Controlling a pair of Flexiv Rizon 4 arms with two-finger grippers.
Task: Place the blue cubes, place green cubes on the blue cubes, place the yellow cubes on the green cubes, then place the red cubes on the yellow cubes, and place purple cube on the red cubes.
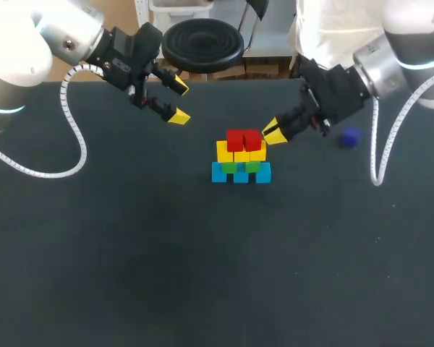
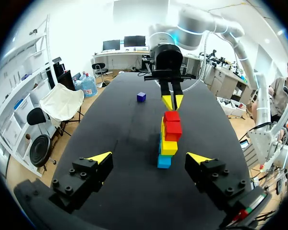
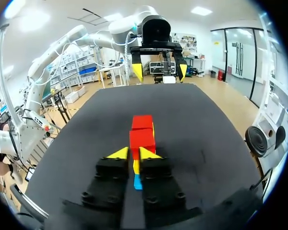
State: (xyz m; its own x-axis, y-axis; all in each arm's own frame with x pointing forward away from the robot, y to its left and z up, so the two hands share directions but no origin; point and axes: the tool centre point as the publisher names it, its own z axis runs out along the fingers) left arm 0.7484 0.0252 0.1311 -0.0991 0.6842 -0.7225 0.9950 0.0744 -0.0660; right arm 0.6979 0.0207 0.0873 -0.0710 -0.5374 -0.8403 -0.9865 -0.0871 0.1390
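Right jaws, pressed together, hover beside red cubes [image 1: 244, 139]; purple cube [image 1: 350, 136] lies apart.

Three blue cubes [image 1: 240, 176], two red cubes [image 1: 236, 139], one purple [image 1: 350, 136]

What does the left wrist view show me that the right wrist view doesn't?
Only left wrist: the purple cube, loose on the table beyond the stack, beside the right claw. Only right wrist: no extra task item, just the line along its own tips to the red cubes. Both: the stack topped by red cubes, the right claw shut and empty, the left claw open.
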